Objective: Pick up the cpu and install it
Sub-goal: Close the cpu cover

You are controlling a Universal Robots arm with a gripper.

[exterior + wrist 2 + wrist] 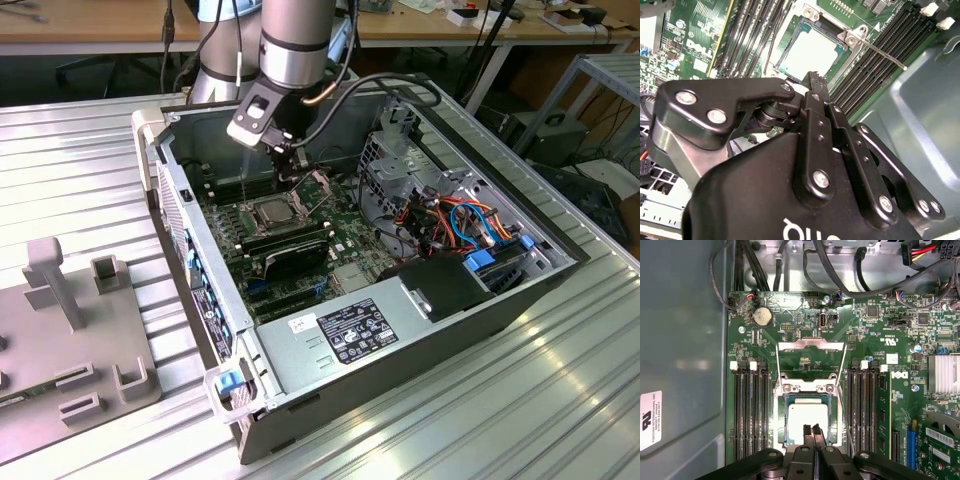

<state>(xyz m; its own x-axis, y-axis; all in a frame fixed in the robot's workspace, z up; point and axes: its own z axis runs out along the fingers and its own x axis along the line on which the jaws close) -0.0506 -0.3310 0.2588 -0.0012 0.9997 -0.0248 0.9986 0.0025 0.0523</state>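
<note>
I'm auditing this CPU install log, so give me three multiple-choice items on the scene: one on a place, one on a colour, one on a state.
1. The cpu lies: A) on the power supply B) seated on the motherboard C) on the table.
2. The motherboard is: A) green B) red C) white.
3. The socket's metal frame is: A) removed B) clamped over the chip C) swung open.
Key: B, its silver top sits on the board beneath the gripper; A, green in both wrist views; C, the frame lies back, clear of the chip.
</note>
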